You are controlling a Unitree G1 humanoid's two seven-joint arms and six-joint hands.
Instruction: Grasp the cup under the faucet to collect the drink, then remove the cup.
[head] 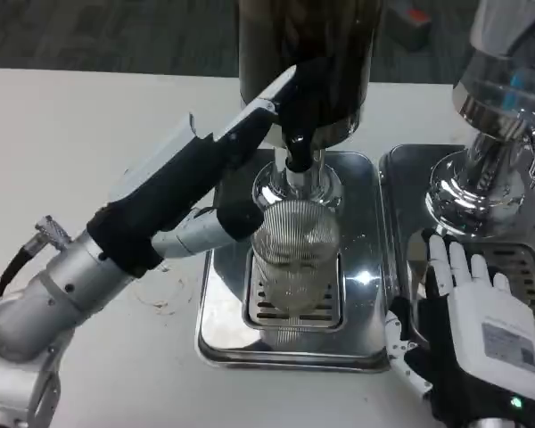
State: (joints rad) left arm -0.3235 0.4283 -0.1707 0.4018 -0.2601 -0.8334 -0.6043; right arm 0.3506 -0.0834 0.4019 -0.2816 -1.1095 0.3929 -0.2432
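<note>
Two hands, left nearer the cup point(294, 254).
My left hand point(216, 183) reaches its left side, closure unclear; right hand point(473, 325) rests spread, right of it.

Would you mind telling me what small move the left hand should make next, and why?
Probably press the faucet lever. The left hand already reaches up to the faucet with its thumb beside the cup, which stands on the drip tray under the spout and looks empty. The right hand rests open nearby.
</note>
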